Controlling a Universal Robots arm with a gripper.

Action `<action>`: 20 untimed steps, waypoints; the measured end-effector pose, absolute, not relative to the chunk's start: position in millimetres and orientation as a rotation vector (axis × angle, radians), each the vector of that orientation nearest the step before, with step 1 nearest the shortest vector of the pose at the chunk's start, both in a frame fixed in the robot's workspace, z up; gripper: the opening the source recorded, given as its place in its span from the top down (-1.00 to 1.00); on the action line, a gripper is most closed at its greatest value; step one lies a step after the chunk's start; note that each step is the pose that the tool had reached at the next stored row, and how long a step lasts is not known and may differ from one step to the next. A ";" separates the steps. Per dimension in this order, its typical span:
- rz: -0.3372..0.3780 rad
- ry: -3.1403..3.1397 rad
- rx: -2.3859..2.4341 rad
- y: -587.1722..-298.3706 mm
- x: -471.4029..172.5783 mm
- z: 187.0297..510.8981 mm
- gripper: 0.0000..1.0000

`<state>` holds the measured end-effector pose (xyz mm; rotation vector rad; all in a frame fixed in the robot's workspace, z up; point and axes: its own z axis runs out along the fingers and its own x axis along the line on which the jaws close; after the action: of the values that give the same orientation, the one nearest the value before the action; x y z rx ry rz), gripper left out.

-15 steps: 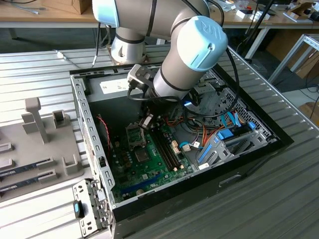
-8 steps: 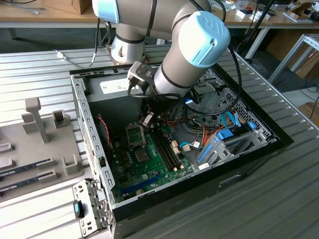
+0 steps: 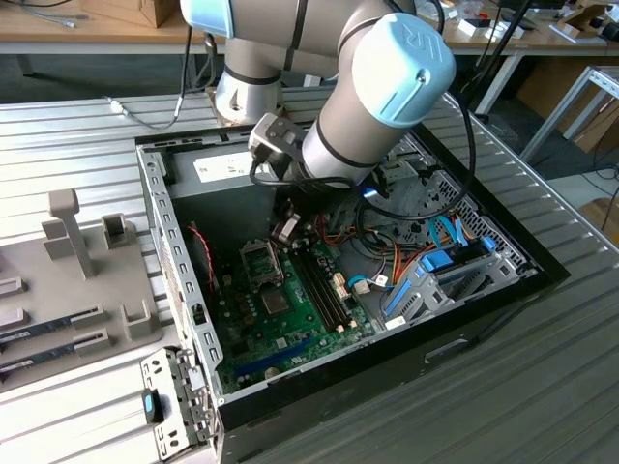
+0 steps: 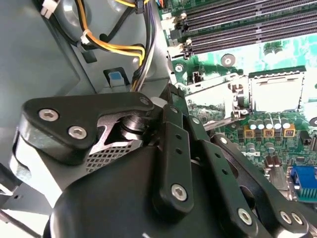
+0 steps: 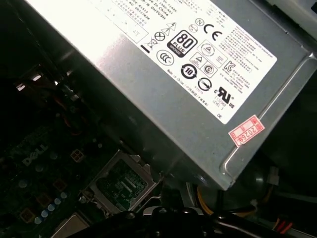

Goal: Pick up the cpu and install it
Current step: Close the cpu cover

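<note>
In the exterior view my gripper point(image 3: 285, 233) reaches down into the open computer case, just above the motherboard point(image 3: 290, 319). No cpu sits at its tip, and the gripper is shut on nothing. The open cpu socket point(image 3: 261, 261) lies directly below and slightly toward the exterior view's left. In both wrist views the socket point(image 4: 277, 91) point(image 5: 121, 186) stands uncovered, with a flat chip inside. The gripper's black links point(image 4: 173, 148) hide the fingertips in the second wrist view.
The grey power-supply box point(image 5: 163, 84) stands close beside the gripper. Empty memory slots point(image 3: 324, 285) run next to the socket, with a dark bare chip point(image 3: 276, 303) in it. Cable bundles point(image 3: 387, 256) and a blue drive bay point(image 3: 435, 266) fill the case's right. A parts tray point(image 3: 68, 280) lies outside.
</note>
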<state>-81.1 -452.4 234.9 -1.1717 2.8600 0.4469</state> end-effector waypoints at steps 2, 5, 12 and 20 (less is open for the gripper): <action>0.450 2.864 -1.172 -452.4 -80.2 232.3 0.79; 0.454 2.867 -1.173 -450.9 -79.3 226.7 0.79; 0.471 2.866 -1.172 -449.3 -74.8 219.6 0.79; 0.490 2.862 -1.170 -447.9 -73.9 210.0 0.79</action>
<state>-73.9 -447.9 210.0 -1.1701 2.8617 0.4898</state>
